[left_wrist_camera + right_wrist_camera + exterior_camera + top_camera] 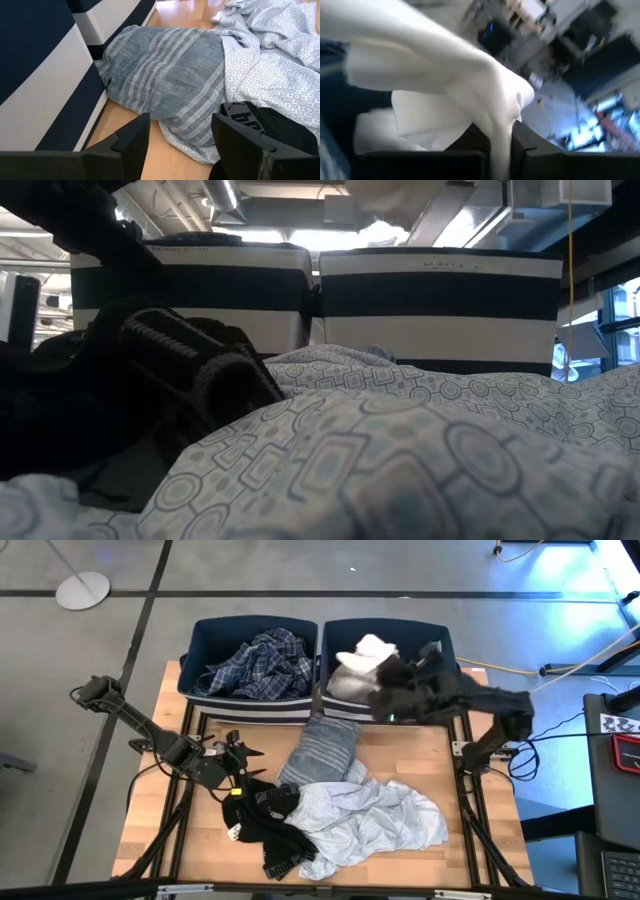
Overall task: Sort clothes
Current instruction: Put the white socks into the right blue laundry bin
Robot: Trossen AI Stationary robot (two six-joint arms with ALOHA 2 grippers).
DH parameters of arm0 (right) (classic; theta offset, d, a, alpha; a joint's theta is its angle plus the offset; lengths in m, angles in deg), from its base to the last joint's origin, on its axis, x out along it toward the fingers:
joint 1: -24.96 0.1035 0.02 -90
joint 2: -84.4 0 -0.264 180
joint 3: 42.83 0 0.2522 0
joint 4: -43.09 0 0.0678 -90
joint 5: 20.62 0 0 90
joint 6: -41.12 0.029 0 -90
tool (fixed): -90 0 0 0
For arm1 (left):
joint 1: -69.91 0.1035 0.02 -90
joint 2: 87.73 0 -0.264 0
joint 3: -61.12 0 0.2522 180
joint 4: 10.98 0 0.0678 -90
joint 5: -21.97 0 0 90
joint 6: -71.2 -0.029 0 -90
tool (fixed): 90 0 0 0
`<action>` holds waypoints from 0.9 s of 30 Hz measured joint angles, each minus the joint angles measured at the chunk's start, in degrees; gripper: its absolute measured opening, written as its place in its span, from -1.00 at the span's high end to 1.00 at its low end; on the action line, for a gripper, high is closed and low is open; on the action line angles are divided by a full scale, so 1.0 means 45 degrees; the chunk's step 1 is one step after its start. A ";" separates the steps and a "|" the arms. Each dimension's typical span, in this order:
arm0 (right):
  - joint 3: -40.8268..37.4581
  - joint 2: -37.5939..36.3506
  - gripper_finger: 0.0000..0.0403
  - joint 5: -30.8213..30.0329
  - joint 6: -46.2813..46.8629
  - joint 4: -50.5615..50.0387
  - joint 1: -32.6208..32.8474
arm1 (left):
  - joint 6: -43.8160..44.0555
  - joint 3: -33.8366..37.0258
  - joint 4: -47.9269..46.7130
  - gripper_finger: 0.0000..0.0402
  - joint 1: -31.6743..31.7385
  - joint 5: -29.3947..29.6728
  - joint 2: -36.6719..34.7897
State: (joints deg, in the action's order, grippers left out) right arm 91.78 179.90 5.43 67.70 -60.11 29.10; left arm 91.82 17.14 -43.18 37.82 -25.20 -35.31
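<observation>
Right now your right gripper (385,698) hangs over the right-hand bin (440,638), its fingers pressed together on a white garment (445,95) that drapes from them; more white cloth (362,658) lies in that bin just below. Your left gripper (243,755) sits low over the wooden tabletop (420,755) with its fingers (132,142) spread and nothing between them. Straight ahead of it you have the grey-striped garment (165,65), bunched against the foot of the bins. Just beside that, the pale patterned shirt (370,815) spreads across the boards, and the black garment (265,825) lies close under the left gripper, touching the pale one. Beyond it, the left-hand bin (205,635) holds the blue-white plaid shirt (255,665). Both bins are navy with a white band, side by side at the table's far edge. Around the table you see grey floor with dark lines, a round white stand base (82,588), and cables (560,665) past the right arm. From table height, ceiling ducts (270,200) show above the bins.
</observation>
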 joint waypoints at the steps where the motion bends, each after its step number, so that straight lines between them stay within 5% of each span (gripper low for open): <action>1: -0.0259 -0.0223 0.87 0.0351 0.0029 0.0083 -0.0375 | 0.0000 0.0000 0.0001 -0.01 0.0000 0.0000 0.0000; 17: -0.4618 -0.0993 0.74 0.1918 0.0981 0.1002 -0.5748 | -0.0107 0.0000 0.0001 -0.01 0.0000 0.0000 0.0000; 27: -0.4976 -0.0991 -0.05 0.3150 0.0891 0.0825 -0.6426 | 0.0000 0.0000 0.0012 -0.01 0.0000 0.0000 0.0000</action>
State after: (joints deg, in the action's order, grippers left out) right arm 69.39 175.44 19.61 71.71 -56.39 0.18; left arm 91.83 17.14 -43.13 37.82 -25.20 -35.31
